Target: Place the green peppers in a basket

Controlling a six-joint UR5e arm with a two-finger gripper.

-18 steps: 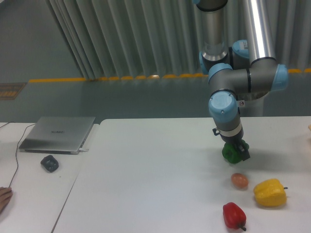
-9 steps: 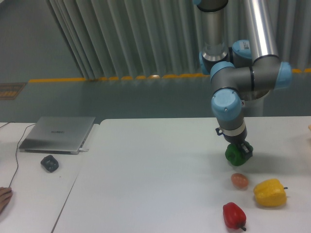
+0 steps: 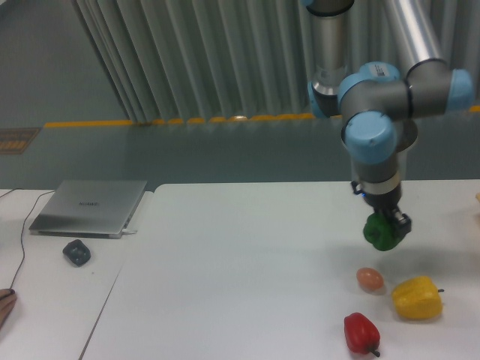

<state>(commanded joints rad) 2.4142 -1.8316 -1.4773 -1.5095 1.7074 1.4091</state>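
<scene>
My gripper (image 3: 385, 227) hangs from the arm at the right of the white table and is shut on the green pepper (image 3: 379, 234), a glossy dark-green lobed pepper. It holds the pepper in the air above the table. The pepper hides only a small part of the fingers. No basket shows fully in this view.
Below the gripper lie a small brown egg-like object (image 3: 369, 279), a yellow pepper (image 3: 416, 298) and a red pepper (image 3: 361, 333). At the left are a closed laptop (image 3: 90, 206) and a dark mouse (image 3: 76, 252). A thin sliver of an object shows at the right edge (image 3: 477, 197).
The gripper has moved right and slightly up with the green pepper held in it. The other objects have not moved.
</scene>
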